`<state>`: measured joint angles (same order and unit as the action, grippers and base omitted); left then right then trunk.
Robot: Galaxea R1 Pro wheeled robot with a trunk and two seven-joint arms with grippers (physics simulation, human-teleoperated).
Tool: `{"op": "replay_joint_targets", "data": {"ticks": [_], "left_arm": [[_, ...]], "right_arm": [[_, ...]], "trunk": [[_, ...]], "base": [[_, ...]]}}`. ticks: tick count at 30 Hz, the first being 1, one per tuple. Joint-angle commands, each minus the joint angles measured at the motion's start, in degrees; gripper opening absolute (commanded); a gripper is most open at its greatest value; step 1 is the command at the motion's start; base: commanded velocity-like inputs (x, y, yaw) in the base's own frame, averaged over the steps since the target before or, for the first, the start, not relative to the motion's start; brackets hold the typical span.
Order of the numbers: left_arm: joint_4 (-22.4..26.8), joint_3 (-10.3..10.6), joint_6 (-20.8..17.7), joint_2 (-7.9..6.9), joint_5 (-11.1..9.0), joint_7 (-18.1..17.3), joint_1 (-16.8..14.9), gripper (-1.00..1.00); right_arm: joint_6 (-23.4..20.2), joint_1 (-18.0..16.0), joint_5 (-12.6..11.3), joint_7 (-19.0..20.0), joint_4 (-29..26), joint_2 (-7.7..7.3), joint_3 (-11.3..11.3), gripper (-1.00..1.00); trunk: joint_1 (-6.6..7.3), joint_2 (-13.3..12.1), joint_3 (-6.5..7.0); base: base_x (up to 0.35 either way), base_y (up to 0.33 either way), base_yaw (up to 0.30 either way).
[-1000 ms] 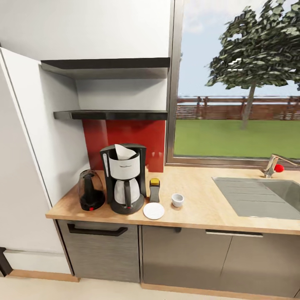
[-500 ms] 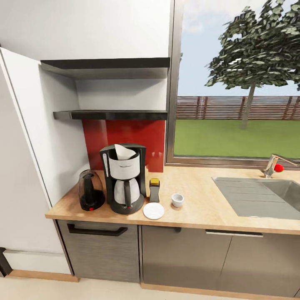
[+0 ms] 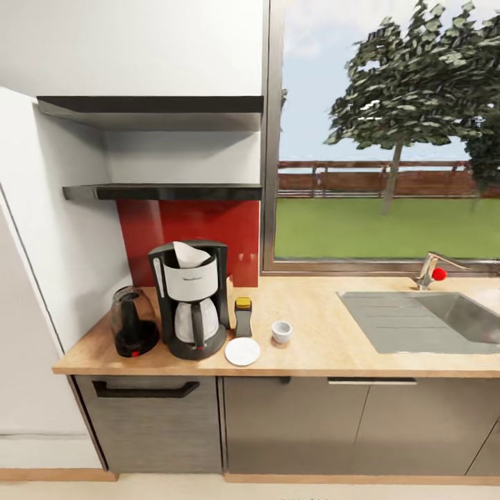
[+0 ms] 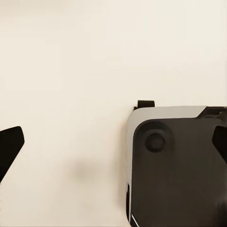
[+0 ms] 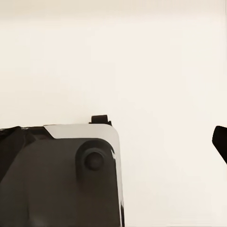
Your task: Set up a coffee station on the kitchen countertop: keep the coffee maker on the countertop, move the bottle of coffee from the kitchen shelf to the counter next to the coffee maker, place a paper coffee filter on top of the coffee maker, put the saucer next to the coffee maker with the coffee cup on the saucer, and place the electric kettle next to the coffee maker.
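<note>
The coffee cup (image 3: 281, 332) stands on the kitchen countertop (image 3: 326, 340) just beside the empty saucer (image 3: 242, 351), so I'd judge lifting it onto the saucer comes next, with the bottle of coffee (image 3: 242, 317) and coffee maker (image 3: 191, 298) crowding close; both grippers' fingers look spread, holding nothing.

Head view: set back from the kitchen countertop (image 3: 326, 347), above worktop height, facing the wall, shelves and window (image 3: 382, 173) square-on, tilted slightly down, with cabinet fronts and a strip of floor (image 3: 173, 488) in frame. Left and right wrist views: aimed down at pale cream floor (image 4: 71, 71) from close above, each taking in a corner of the robot's dark grey-edged base (image 5: 61, 175). Shared between the wrist views: floor and base; shared with the head view: floor alone.
</note>
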<state>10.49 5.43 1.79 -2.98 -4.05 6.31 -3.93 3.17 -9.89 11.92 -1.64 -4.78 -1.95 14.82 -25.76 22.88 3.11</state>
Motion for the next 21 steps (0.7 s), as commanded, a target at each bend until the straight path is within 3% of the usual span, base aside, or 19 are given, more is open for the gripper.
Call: {"op": "replay_joint_targets", "data": {"ticks": [1, 4, 11, 14, 18, 21], "left_arm": [[0.0, 0.5, 0.3, -0.05, -0.4, 0.3, 0.0, 1.0], [0.0, 0.5, 0.4, -0.08, -0.4, 0.3, 0.0, 1.0], [0.0, 0.5, 0.8, -0.14, -0.4, 0.3, 0.0, 1.0], [0.1, 0.5, 0.9, -0.22, -0.4, 0.3, 0.0, 1.0], [0.1, 0.5, 0.9, -0.26, -0.4, 0.3, 0.0, 1.0], [0.1, 0.5, 0.9, -0.27, -0.4, 0.4, 0.0, 1.0]], "right_arm": [[0.4, 0.0, 0.6, -0.1, 0.0, 0.01, 0.5, 1.0], [1.4, 0.0, 0.6, -0.1, -1.0, -0.03, 0.5, 1.0], [3.9, 0.0, 0.7, -0.1, -15.0, 0.65, 0.3, 1.0], [4.4, 0.0, 0.7, -0.2, -21.4, 2.83, 0.3, 1.0], [7.2, 0.0, 0.7, -0.5, -27.0, 6.88, 0.3, 1.0], [12.7, 0.0, 0.7, -3.1, -28.6, 9.69, 0.3, 1.0]], "trunk": [[-0.02, 0.0, -0.02], [-0.02, 0.0, -0.02], [-0.02, 0.0, -0.02], [-0.02, 0.0, -0.02], [-0.02, 0.0, -0.02], [-0.02, 0.0, -0.02]], "base": [[0.0, 0.0, -0.147], [0.0, 0.0, -0.084], [0.0, 0.0, -0.016], [0.0, 0.0, -0.002], [0.0, 0.0, 0.0], [0.0, 0.0, 0.0]]}}
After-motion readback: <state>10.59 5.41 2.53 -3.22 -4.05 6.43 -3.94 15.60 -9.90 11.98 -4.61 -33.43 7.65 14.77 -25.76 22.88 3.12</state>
